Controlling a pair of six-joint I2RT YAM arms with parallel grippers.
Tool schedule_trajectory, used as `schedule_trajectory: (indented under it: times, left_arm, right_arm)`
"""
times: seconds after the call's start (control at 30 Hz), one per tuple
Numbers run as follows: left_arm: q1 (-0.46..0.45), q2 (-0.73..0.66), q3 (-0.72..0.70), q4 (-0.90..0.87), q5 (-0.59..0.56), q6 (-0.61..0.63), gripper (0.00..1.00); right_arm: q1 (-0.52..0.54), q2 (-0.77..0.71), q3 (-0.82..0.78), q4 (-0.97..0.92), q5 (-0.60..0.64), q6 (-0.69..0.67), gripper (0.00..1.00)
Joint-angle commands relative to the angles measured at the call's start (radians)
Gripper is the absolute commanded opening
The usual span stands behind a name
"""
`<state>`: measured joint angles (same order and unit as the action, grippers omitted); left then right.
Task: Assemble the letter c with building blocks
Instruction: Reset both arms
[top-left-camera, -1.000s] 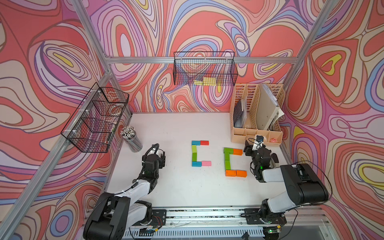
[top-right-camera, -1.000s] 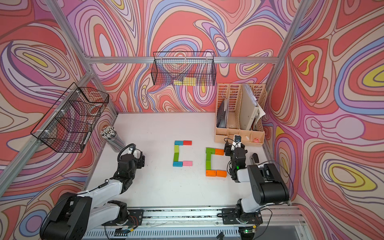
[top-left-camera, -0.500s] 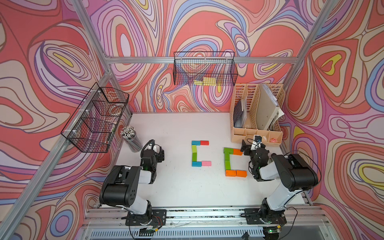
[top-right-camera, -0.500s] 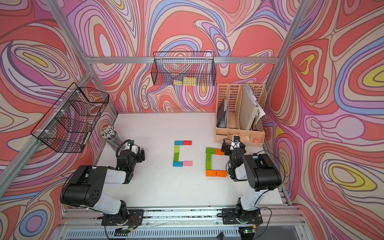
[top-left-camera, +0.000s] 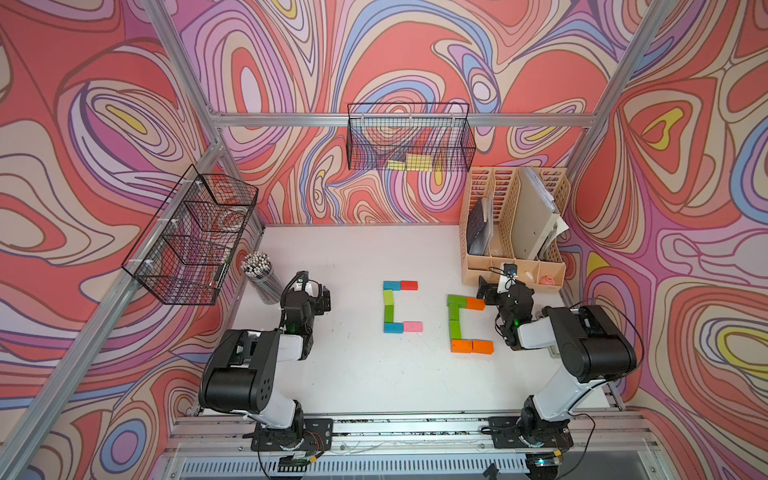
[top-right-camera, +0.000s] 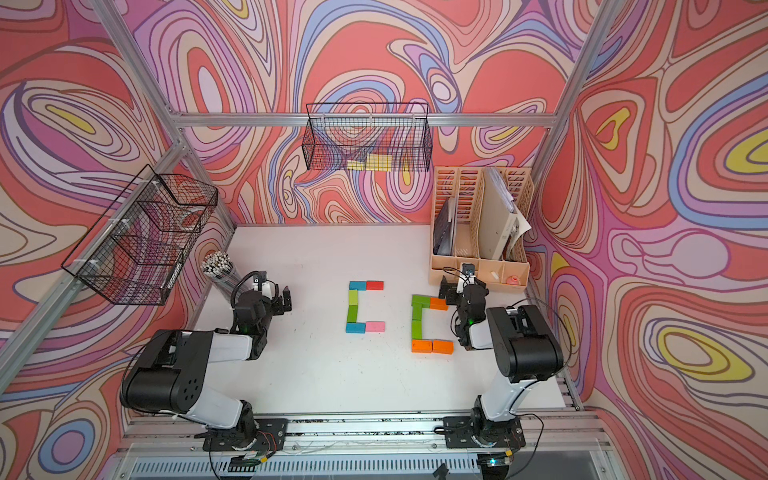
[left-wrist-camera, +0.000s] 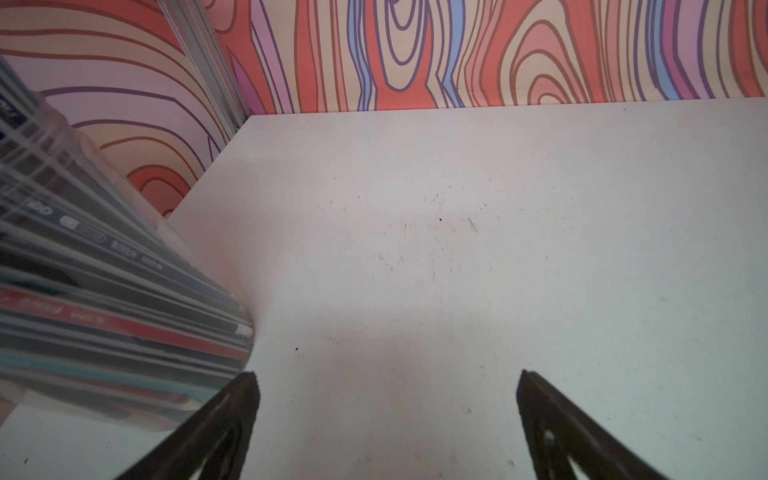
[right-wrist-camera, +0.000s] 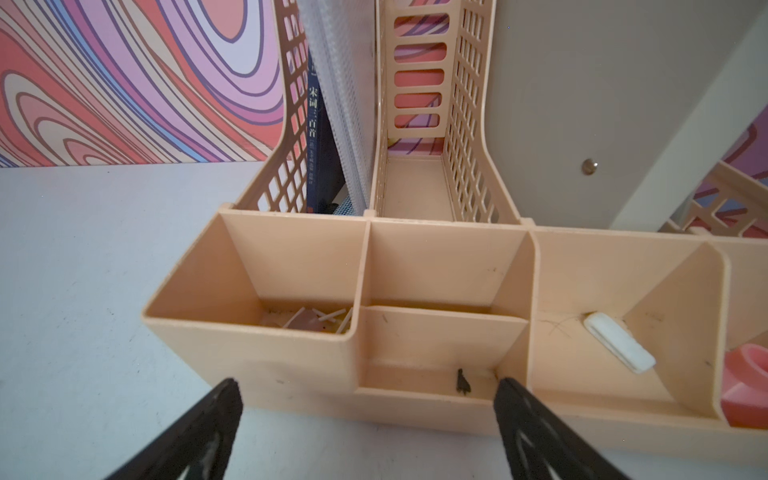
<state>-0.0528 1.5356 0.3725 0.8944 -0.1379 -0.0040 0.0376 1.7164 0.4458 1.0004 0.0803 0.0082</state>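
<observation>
The building blocks lie on the white table (top-left-camera: 365, 374) as two C shapes, seen in both top views. One C has blue (top-left-camera: 391, 285), red (top-left-camera: 409, 285), green (top-left-camera: 388, 305), blue (top-left-camera: 393, 327) and pink (top-left-camera: 412, 326) bricks. The other has green (top-left-camera: 454, 324) and orange (top-left-camera: 472, 346) bricks, with one orange brick (top-left-camera: 475, 303) at its top end. My left gripper (top-left-camera: 309, 291) (left-wrist-camera: 388, 382) is open and empty, left of the blocks. My right gripper (top-left-camera: 500, 289) (right-wrist-camera: 368, 388) is open and empty, just right of that top orange brick. Neither wrist view shows a block.
A clear cup of pencils (top-left-camera: 262, 276) (left-wrist-camera: 104, 291) stands close beside the left gripper. The beige desk organizer (top-left-camera: 515, 232) (right-wrist-camera: 291, 353) stands right in front of the right gripper. Wire baskets hang on the back wall (top-left-camera: 409, 139) and the left wall (top-left-camera: 195, 237).
Both grippers have shifted slightly toward the back wall. The blocks have not moved.
</observation>
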Motion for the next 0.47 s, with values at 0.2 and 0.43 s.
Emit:
schedule_trajectory:
  times: [0.2, 0.43]
  left_arm:
    - [0.004, 0.004, -0.006, 0.015, 0.003, -0.001, 0.99]
    - [0.004, 0.002, -0.011, 0.023, 0.015, 0.003, 0.99]
  right_arm:
    - [-0.008, -0.015, 0.005, -0.014, -0.009, -0.008, 0.98]
    - [-0.008, -0.015, 0.006, -0.014, -0.009, -0.008, 0.98]
